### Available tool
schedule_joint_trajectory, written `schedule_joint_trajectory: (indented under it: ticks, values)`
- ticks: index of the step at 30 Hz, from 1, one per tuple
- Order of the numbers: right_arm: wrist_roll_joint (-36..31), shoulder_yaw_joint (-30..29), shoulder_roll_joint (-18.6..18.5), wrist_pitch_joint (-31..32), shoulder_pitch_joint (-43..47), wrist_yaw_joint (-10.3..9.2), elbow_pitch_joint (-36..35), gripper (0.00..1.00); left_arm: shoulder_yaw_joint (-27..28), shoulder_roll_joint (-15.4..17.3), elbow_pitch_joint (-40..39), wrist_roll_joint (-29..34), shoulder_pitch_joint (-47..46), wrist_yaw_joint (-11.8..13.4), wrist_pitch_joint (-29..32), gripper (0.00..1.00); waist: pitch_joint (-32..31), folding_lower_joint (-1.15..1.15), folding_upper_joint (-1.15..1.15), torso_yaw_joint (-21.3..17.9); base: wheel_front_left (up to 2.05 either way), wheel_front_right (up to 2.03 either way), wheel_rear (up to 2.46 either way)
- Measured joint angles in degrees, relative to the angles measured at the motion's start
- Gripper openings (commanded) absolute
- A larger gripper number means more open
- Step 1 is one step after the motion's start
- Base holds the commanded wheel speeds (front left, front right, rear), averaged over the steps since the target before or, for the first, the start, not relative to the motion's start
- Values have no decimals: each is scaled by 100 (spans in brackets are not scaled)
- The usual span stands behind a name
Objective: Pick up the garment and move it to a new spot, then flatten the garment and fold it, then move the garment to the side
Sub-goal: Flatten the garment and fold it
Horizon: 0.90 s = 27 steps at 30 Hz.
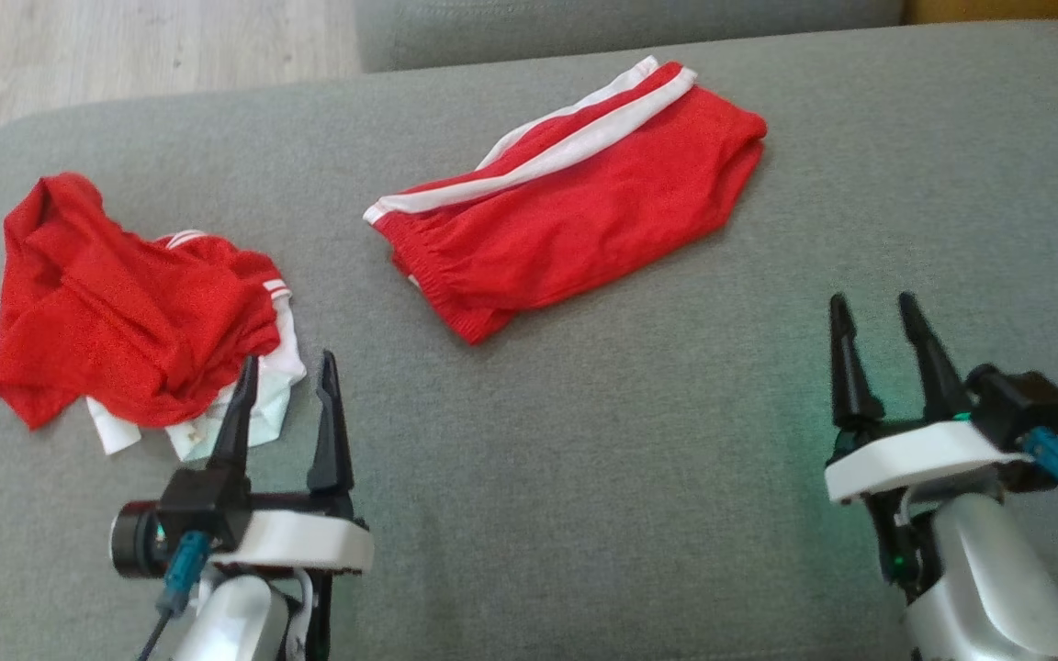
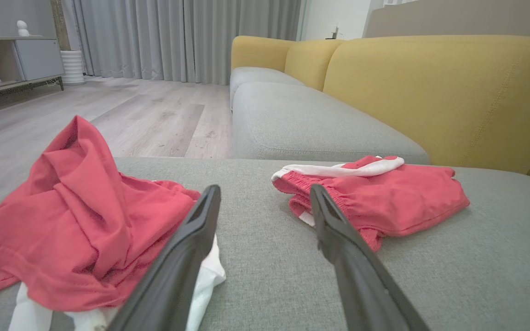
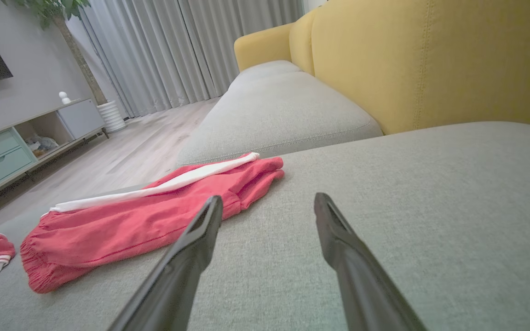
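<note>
The crumpled red garment (image 1: 125, 303) lies heaped at the left of the sofa cushion (image 1: 584, 477) — just ahead-left of the left tool (image 1: 289, 358), which is released, empty and the nearer one. Folded shorts (image 1: 575, 211) lie mid-cushion; the right tool (image 1: 871, 297) — also released — sits well apart.

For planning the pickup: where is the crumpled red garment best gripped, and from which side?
Pinch the raised ridge of the crumpled red garment, coming from above with the open left gripper beside it; its edges lie flat on the cushion.
</note>
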Motion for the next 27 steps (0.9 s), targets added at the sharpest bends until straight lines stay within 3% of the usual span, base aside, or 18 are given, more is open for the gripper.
schedule_joint_trajectory:
  ticks: [7, 13, 21, 27]
  values:
    - [-259, -242, 8, 253, -146, 0, -356, 100, 151, -125, 16, 155, -152, -219, 0, 100, 270, 1, 0, 180, 0, 0, 0]
    - [-481, -742, -16, 949, -1128, 0, -261, 100, 148, -321, 35, 305, -635, -425, 0, 100, 691, 1, 0, 458, 0, 0, 0]
    - [-1072, -1934, -78, 2132, -2863, 0, 1001, 100, 130, -515, 101, 391, -1023, -578, 0, 100, 1284, 2, 0, 964, 0, 0, 0]
    - [-1621, -2494, -322, 2360, -3592, 0, 2069, 100, 91, -620, 131, 393, -1252, -679, -1, 100, 1583, 2, 0, 1365, 0, 0, 0]
